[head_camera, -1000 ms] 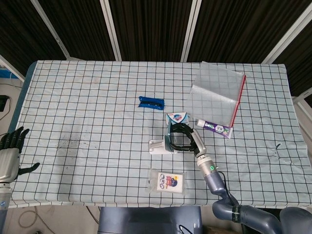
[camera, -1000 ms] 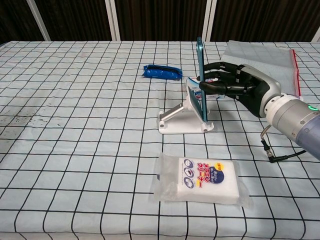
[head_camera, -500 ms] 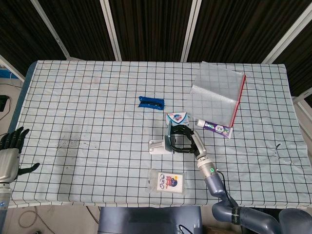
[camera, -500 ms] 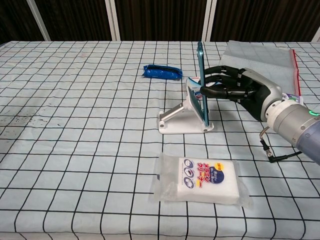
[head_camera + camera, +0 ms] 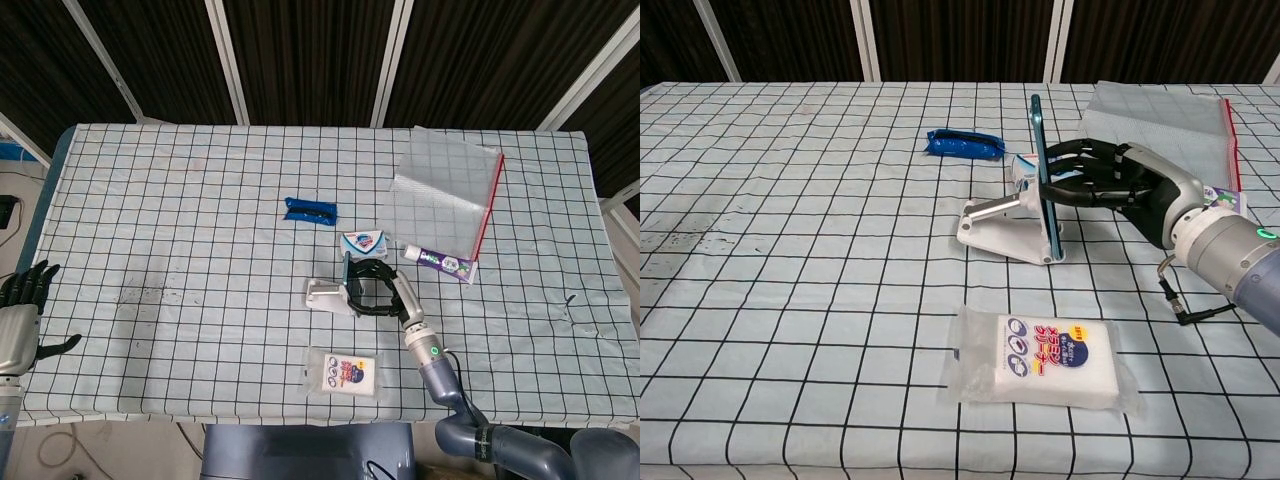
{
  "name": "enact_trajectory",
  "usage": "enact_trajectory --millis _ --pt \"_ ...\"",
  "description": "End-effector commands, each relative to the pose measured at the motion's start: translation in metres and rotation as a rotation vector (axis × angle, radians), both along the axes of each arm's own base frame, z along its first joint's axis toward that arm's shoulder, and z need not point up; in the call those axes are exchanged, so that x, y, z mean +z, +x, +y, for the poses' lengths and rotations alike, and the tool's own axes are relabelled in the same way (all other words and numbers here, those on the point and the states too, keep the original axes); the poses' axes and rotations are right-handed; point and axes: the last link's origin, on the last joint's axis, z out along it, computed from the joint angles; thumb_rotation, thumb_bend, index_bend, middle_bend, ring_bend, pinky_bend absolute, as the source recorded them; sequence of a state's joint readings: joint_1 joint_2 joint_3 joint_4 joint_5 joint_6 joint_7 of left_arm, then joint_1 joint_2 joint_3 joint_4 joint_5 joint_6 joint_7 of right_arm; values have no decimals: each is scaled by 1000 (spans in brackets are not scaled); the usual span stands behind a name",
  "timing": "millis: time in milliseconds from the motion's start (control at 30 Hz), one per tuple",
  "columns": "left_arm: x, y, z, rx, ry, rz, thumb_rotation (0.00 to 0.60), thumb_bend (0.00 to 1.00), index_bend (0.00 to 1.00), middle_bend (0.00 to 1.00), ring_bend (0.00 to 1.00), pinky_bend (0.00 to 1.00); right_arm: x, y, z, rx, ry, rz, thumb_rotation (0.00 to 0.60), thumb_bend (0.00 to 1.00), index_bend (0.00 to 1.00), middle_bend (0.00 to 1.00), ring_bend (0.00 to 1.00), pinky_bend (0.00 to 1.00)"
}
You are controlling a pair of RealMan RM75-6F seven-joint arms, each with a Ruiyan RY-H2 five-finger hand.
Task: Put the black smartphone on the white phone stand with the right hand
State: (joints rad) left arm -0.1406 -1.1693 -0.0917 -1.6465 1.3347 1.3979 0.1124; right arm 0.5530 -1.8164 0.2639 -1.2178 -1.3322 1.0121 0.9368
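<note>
The black smartphone [image 5: 1041, 170] stands on edge, nearly upright, its lower end at the front lip of the white phone stand [image 5: 1002, 226]. My right hand [image 5: 1118, 186] grips the phone from the right, fingers wrapped around its edges. In the head view the phone [image 5: 346, 276] shows as a thin teal-edged strip between the stand [image 5: 324, 294] and the right hand [image 5: 382, 290]. The stand's base lies skewed on the checked cloth. My left hand [image 5: 20, 322] hangs off the table's left edge, fingers spread and holding nothing.
A blue packet [image 5: 962, 145] lies behind the stand, and a small box [image 5: 362, 241] sits just behind the phone. Further right are a toothpaste tube [image 5: 440, 263] and a clear red-edged bag [image 5: 1160, 110]. A wipes pack [image 5: 1040, 358] lies near the front.
The right hand has shifted slightly down with the phone, keeping it nearly upright. The stand has turned on the cloth, its left end swinging away. The left hand has not moved.
</note>
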Motion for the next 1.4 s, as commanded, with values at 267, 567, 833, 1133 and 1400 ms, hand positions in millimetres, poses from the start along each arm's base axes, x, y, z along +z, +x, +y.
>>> enact_trajectory --millis 267,567,833,1133,1400 --pt "0 0 0 0 2 -1 600 0 0 0 0 0 -2 -1 2 3 -1 22 600 86 406 427 307 198" --pt "1 0 0 0 2 -1 600 0 0 0 0 0 -2 -1 3 7 1 58 600 1 226 287 193 151" --pt "1 0 0 -2 2 -3 600 0 0 0 0 0 -1 2 7 29 12 101 600 0 9 60 32 131" --pt "2 0 -1 -6 6 -3 600 0 0 0 0 0 9 -6 15 71 32 206 600 0 0 0 0 121" --pt "3 1 -3 -17 -1 8 600 0 0 0 0 0 38 -33 27 105 32 408 600 0 0 0 0 119"
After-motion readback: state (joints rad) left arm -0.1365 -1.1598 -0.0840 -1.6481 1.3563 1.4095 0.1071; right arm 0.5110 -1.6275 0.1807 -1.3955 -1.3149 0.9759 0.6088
